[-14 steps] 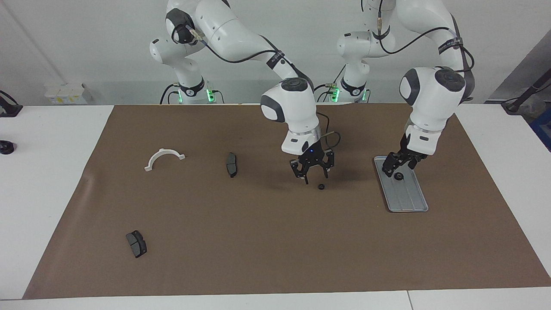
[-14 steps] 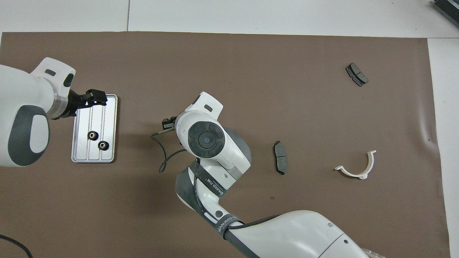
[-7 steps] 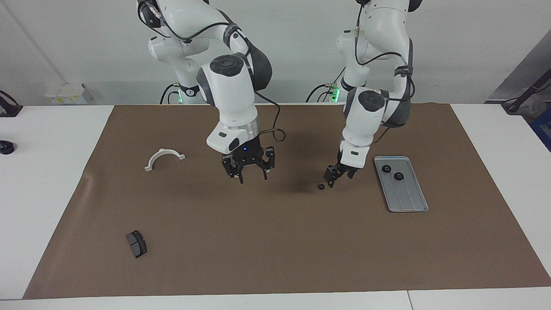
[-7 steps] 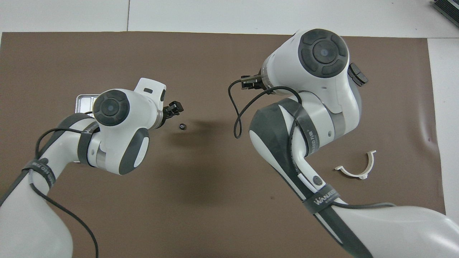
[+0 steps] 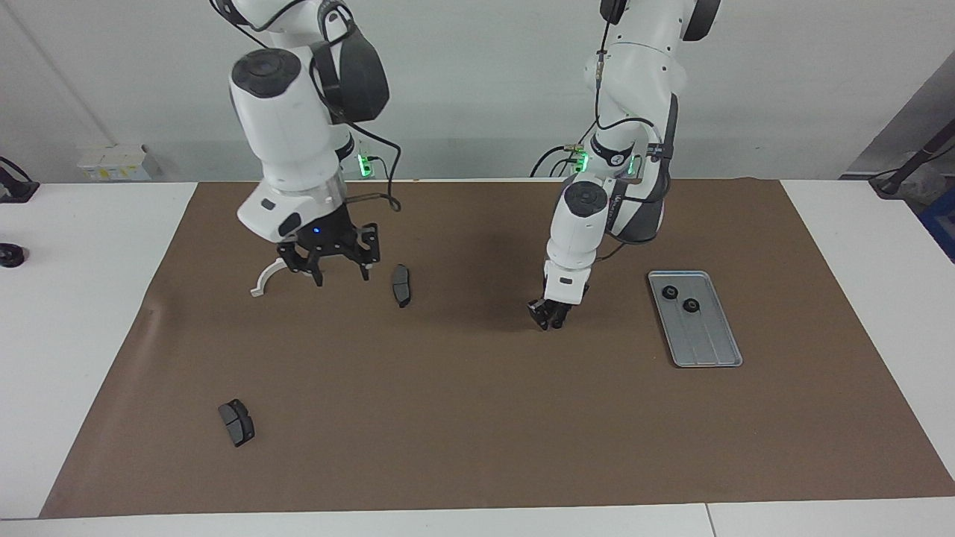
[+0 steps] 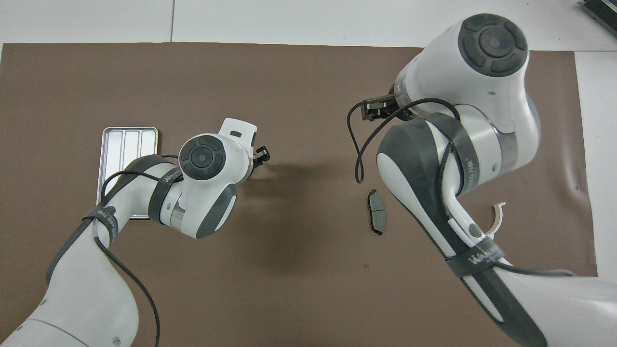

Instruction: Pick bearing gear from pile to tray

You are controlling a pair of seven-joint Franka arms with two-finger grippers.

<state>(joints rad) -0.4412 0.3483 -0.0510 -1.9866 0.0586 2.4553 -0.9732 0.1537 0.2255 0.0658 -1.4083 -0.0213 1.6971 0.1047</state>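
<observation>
Two small black bearing gears lie in the silver tray, at the end nearer the robots. My left gripper is down at the mat beside the tray, toward the right arm's end. Its tip covers the spot, and no loose gear shows there. In the overhead view the left gripper pokes out past its wrist and the left arm hides part of the tray. My right gripper hangs open high over the mat, away from the white half-ring bracket, holding nothing.
One dark grey pad lies on the brown mat beside the right gripper. Another pad sits farther from the robots, toward the right arm's end. Part of the bracket shows past the right arm in the overhead view.
The left gripper left the tray, crossed to the loose black ring on the mat and came down over it. The right arm swung away from that ring to high over the mat.
</observation>
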